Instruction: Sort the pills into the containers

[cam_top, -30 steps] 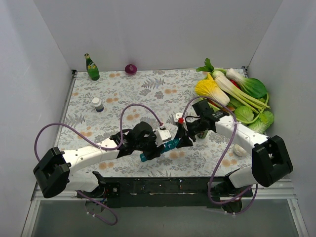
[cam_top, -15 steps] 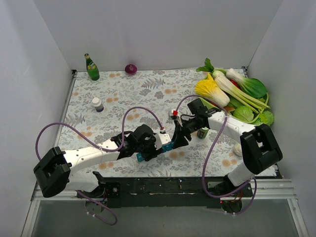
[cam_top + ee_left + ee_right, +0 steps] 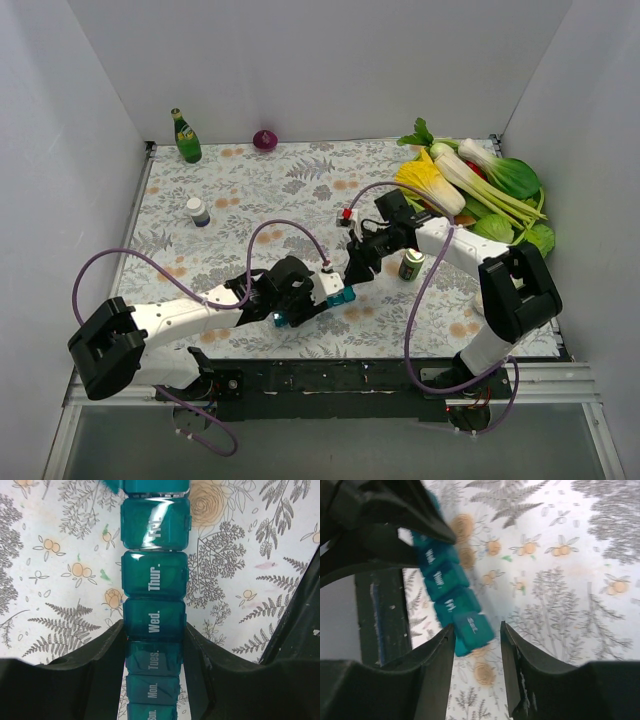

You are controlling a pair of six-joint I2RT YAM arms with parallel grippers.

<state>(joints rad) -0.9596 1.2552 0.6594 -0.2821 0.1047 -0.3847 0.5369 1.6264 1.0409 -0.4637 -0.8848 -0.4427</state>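
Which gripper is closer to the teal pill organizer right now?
Left. The left gripper is clamped around the pill organizer near Tues./Wed.; the right gripper hovers open at its other end, not gripping.

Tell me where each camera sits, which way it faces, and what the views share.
Top external: fixed above and behind the arms, looking down at the table; both arms show, left tool and right tool close together near the front.
Left wrist: on the left arm, looking along its own fingers, which clasp the teal pill organizer.
Right wrist: on the right arm, looking between its own open fingers toward the left tool.
Shared: all three show the teal pill organizer; top and right wrist show the left tool.
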